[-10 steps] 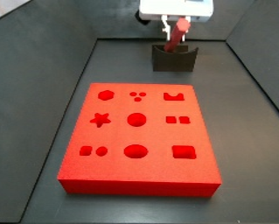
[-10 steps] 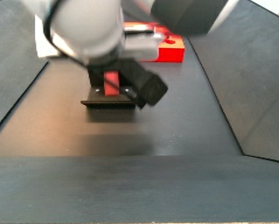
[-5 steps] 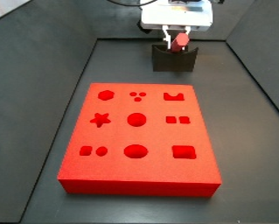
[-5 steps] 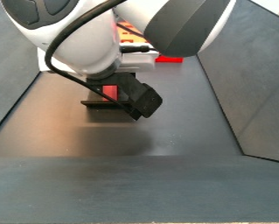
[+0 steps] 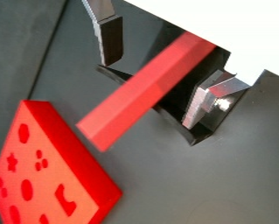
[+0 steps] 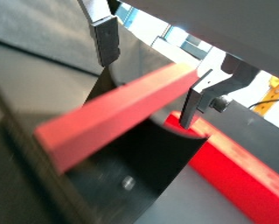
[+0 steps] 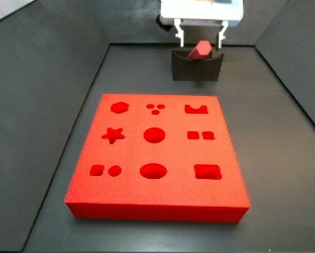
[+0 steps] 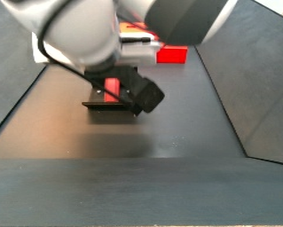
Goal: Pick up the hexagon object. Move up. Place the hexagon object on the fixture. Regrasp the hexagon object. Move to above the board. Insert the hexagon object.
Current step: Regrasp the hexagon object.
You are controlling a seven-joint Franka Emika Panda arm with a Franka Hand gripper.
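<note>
Dark floor holds the fixture point(image 7: 196, 66), hexagon object point(image 5: 142, 89) resting between the tool's point(image 5: 165, 72) spread fingers.

The gripper point(image 5: 165, 66) has two flat silver metal fingers point(image 6: 105, 39) with dark pads on the inner faces, and in a wrist view one finger point(image 5: 219, 98) looks stepped and shiny with a small round screw or pin on its side. In a side view the hand is a boxy white housing point(image 7: 200, 9) with a black underside and the silver plates hanging below it. The arm point(image 8: 108, 31) itself is chunky: rounded grey-white shells, a dark grey curved segment, a black cable looping across, and a black block-shaped part low down by the wrist.
</note>
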